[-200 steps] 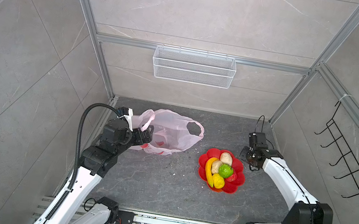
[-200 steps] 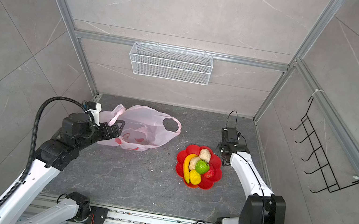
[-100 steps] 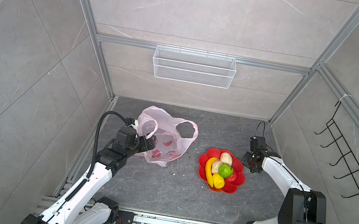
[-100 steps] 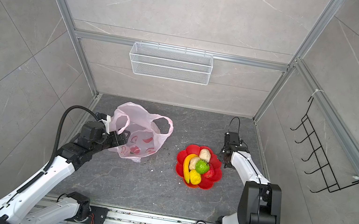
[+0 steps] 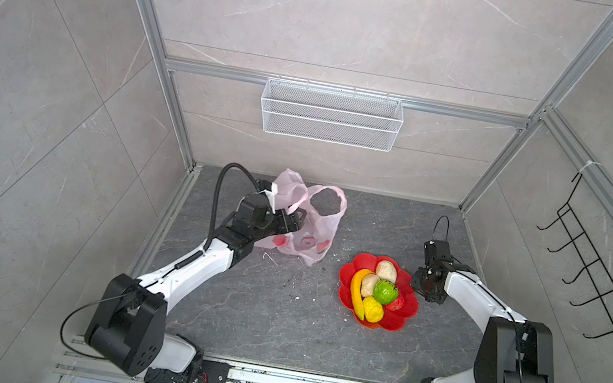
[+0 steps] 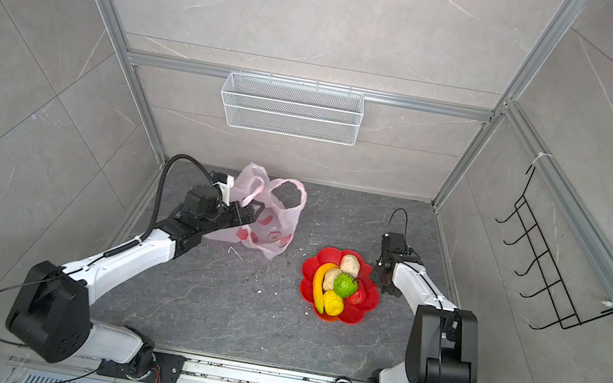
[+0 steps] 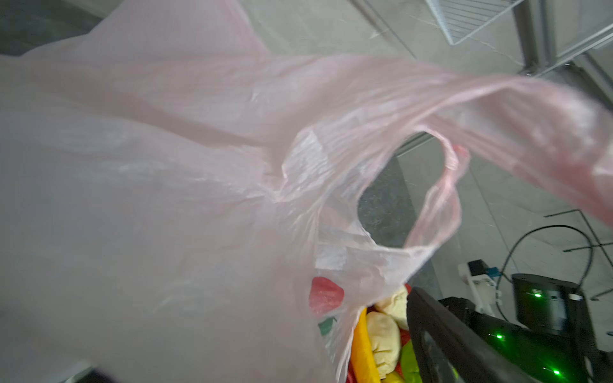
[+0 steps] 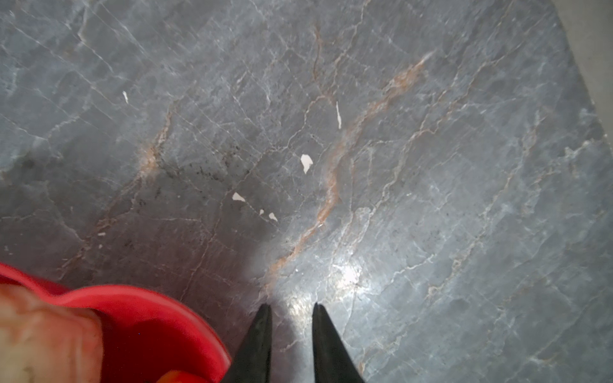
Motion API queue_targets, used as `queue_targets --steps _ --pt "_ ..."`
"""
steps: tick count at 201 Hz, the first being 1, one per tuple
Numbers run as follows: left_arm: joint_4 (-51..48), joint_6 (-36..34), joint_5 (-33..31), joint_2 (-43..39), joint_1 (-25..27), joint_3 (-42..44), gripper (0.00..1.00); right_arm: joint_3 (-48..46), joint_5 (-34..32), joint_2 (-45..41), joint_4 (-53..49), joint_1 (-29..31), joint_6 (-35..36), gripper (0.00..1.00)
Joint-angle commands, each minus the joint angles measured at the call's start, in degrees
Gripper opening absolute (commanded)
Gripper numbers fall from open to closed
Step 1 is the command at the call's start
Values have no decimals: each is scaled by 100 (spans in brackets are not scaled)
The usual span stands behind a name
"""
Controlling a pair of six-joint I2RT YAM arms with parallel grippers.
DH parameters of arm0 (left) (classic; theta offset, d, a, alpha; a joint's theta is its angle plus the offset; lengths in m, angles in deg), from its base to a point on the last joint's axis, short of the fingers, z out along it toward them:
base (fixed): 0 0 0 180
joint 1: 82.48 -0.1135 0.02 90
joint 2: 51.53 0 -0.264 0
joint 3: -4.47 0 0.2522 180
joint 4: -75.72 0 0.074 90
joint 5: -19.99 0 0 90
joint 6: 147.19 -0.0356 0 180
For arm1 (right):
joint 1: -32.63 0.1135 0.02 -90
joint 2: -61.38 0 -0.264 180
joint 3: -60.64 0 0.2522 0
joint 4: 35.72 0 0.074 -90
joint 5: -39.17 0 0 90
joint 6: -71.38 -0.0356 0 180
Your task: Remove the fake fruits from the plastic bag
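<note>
Finds the fake fruits (image 5: pixel 369 286) all piled in the red dish (image 5: pixel 398 325) on the desk (image 5: pixel 274 322): banana (image 5: pixel 356 293), green ball (image 5: pixel 385 292), yellow lumpy fruit (image 5: pixel 372 310), small red fruit (image 5: pixel 397 303), two beige pieces (image 5: pixel 386 270). Places the plastic bag (image 5: pixel 316 236) left of the dish and a little farther back, apart from it, upright and crumpled, lower edge on the desk. Sees the left tool (image 5: pixel 295 219) spread wide at the bag's side away from the dish, pink film draped over it; cannot tell whether any film is caught. Sees the right tool (image 8: pixel 292 310) just right of the dish, low over the desk, tips a narrow gap apart, nothing between them.
</note>
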Motion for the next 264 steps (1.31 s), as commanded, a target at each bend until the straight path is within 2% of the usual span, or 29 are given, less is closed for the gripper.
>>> queue_targets --steps 1,29,80,150,182,264 --pt "601 12 313 366 256 -562 97 -80 40 98 50 -7 -141 25" --pt "489 -12 362 614 314 -799 98 -85 55 150 84 -14 -163 26" --pt "-540 -343 194 354 314 -757 100 -68 99 221 134 -15 -180 26" --pt "-609 -318 183 -526 403 -205 100 -68 392 394 274 -11 -154 26" --pt "-1110 -382 145 -1056 419 -42 100 -87 499 441 318 12 -169 25" --pt "-2267 -522 -1442 -2706 404 696 100 148 386 441 36 852 -515 24"
